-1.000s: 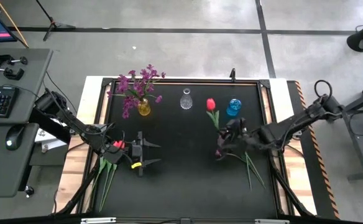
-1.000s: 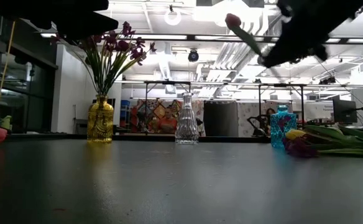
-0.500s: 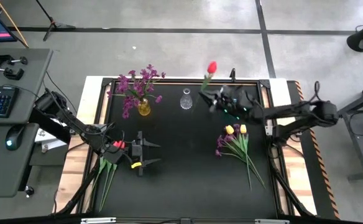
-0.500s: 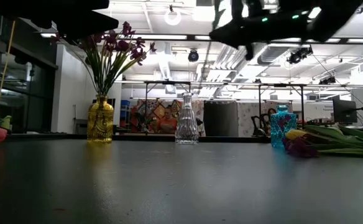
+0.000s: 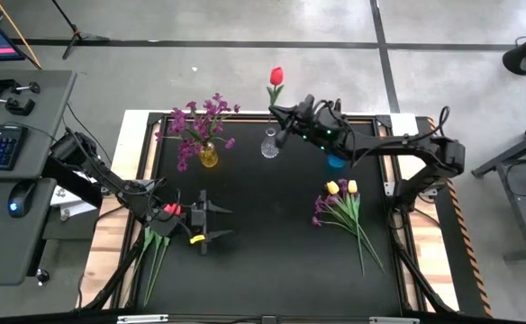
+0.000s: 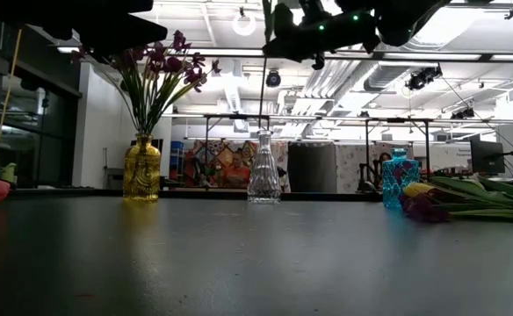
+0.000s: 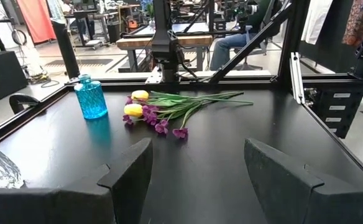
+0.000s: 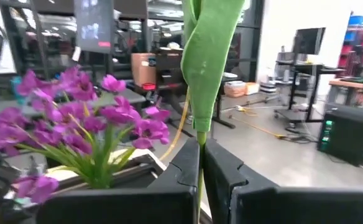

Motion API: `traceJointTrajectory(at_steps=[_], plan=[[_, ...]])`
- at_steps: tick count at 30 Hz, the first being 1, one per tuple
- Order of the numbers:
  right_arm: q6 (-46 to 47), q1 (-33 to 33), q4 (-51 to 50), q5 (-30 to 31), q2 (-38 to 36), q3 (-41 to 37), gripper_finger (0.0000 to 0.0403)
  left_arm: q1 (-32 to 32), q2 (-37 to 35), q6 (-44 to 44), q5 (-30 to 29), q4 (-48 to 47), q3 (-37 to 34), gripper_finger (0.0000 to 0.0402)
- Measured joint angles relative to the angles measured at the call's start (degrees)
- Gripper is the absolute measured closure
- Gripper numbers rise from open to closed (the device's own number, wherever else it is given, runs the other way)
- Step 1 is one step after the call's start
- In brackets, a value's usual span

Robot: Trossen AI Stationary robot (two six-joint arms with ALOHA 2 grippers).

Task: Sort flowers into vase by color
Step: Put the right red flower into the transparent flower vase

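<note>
My right gripper [image 5: 287, 124] is shut on a red tulip [image 5: 276, 76], high over the table's far edge and just above the clear glass vase [image 5: 269, 144]. The tulip's bloom points up and its stem [image 6: 263, 83] hangs down toward the vase's mouth [image 6: 263, 133]. A yellow vase [image 5: 208, 157] holds purple sprays [image 5: 195, 121]. The blue vase [image 5: 337, 162] stands partly under the right arm. Yellow tulips and purple sprays [image 5: 340, 202] lie in a pile at the right. My left gripper [image 5: 218, 223] is open and empty at the left. My right gripper pinches the tulip's green stem [image 8: 198, 146] between its two fingers, just below a long leaf [image 8: 209, 56]. The fingers come about level from the table's right and lie across the stem. The tulip is upright and lifted clear. I cannot tell whether its lower end is inside the vase's mouth.
Red tulips [image 5: 168, 209] with green stems [image 5: 155, 247] lie under the left arm near the table's left edge. In the left wrist view the blue vase [image 7: 91, 99] and the flower pile [image 7: 163, 111] show across bare black tabletop [image 7: 219, 155].
My right gripper has risen from beside the flower pile and gone toward the table's far edge and leftward, to above the clear vase. It stays shut on the red tulip, which has turned upright, bloom up and stem hanging down.
</note>
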Motion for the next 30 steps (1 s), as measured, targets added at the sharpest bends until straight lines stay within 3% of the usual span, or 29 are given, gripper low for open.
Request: traceJointTrajectory(at_steps=[10,30], plan=[[-2.73,-0.66,1.97,4.67,0.82,0.33,0.0403,0.0,0.0,-1.01,0.07,0.02,0.0,0.0161],[2.06,-0.76,-4.68,4.42,0.79,0.35,0.0403,0.0,0.0,-1.55,0.04,0.04,0.0,0.0161]])
